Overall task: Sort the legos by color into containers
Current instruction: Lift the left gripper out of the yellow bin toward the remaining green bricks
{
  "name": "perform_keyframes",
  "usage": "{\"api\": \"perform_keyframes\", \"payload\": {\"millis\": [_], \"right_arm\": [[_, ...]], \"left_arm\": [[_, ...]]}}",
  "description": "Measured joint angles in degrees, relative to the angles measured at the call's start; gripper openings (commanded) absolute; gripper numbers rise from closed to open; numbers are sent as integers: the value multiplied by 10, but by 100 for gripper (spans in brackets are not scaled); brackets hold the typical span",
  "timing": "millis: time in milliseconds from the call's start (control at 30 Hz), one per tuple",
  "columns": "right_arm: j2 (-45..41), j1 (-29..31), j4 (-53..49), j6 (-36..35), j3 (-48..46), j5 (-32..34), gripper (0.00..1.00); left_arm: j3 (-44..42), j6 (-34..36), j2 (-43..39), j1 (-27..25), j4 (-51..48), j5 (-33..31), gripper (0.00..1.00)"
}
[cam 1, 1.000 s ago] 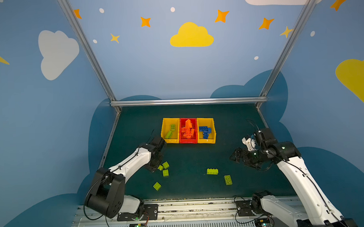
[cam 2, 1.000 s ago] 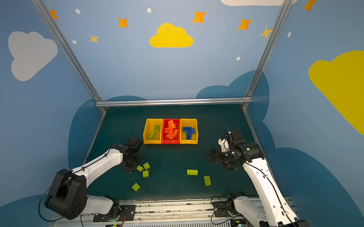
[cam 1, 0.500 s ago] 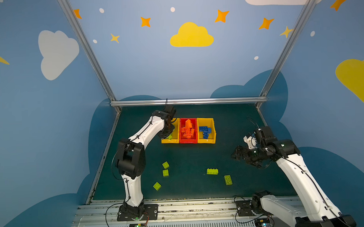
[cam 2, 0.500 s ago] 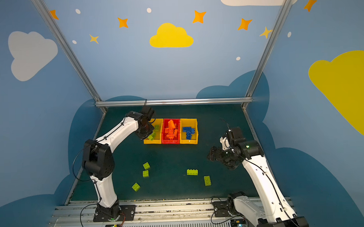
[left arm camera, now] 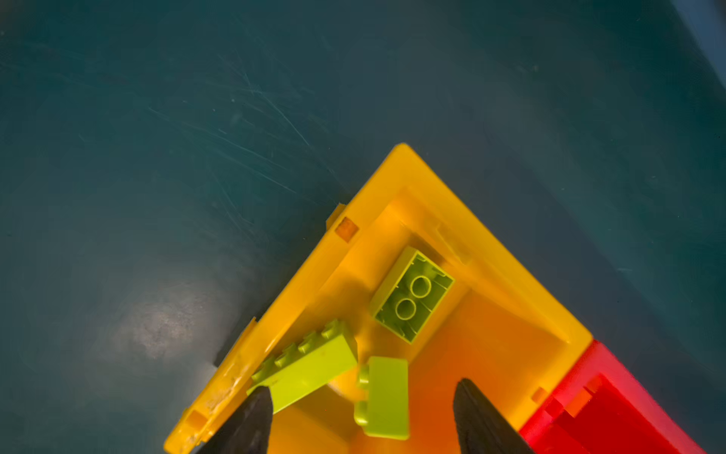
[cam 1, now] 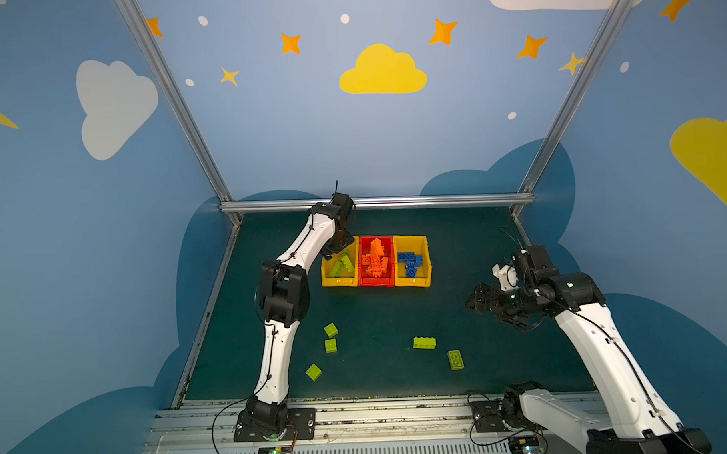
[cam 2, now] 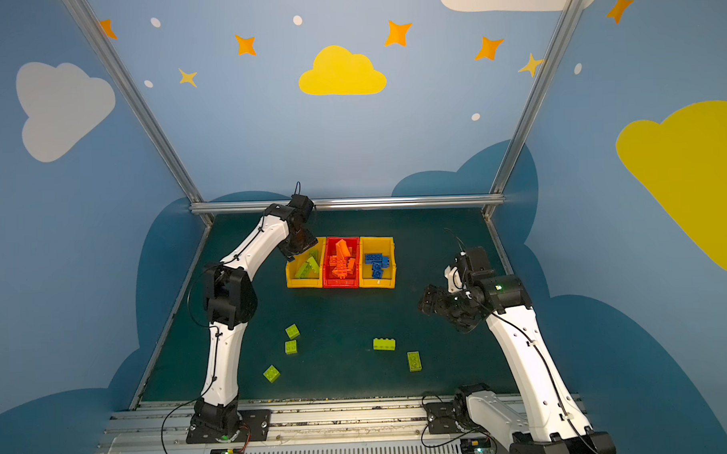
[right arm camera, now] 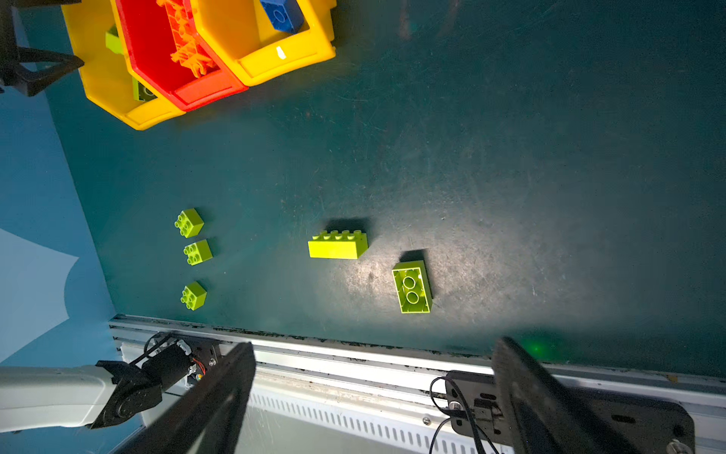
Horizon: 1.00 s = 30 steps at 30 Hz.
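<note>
The left fingers [left arm camera: 251,420] stand apart, touching nothing, above a yellow bin [left arm camera: 396,173] holding green bricks [left arm camera: 314,365]. The right fingers [right arm camera: 220,397] are spread wide and empty above the right side of the bench [right arm camera: 510,157]. Beside that bin, the red bin [cam 1: 376,282] holds orange bricks [cam 1: 375,256], and the other yellow bin [cam 1: 413,281] holds blue bricks [cam 1: 409,262]. Five loose green bricks [cam 1: 424,342] lie on the bench.

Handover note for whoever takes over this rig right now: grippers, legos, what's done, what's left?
Left gripper: open, empty, above the left yellow bin.
Right gripper: open, empty, raised at the right, touching nothing.
Green legos lie in that bin, orange legos in the red bin, blue legos in the right yellow bin.
Done: orange and blue; none loose.
Left: five loose green legos on the mat, three on the left side, two nearer the right gripper.
</note>
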Motion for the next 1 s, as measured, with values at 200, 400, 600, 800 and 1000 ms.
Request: {"api": "perform_keyframes", "payload": {"millis": [200, 400, 600, 800, 1000], "right_arm": [[7, -3, 0, -7, 2, -4, 92], [8, -4, 0, -21, 1, -23, 92], [2, -4, 5, -33, -15, -45, 92], [-18, -4, 5, -33, -46, -69, 92], [-46, -4, 1, -32, -51, -76, 92]], "left_arm": [[-145, -5, -112, -13, 28, 1, 73], [-386, -42, -300, -45, 62, -7, 71], [-601, -123, -442, -97, 82, -7, 70], [-706, -200, -493, -160, 100, -9, 70], [-722, -230, -477, -174, 129, -11, 68]]}}
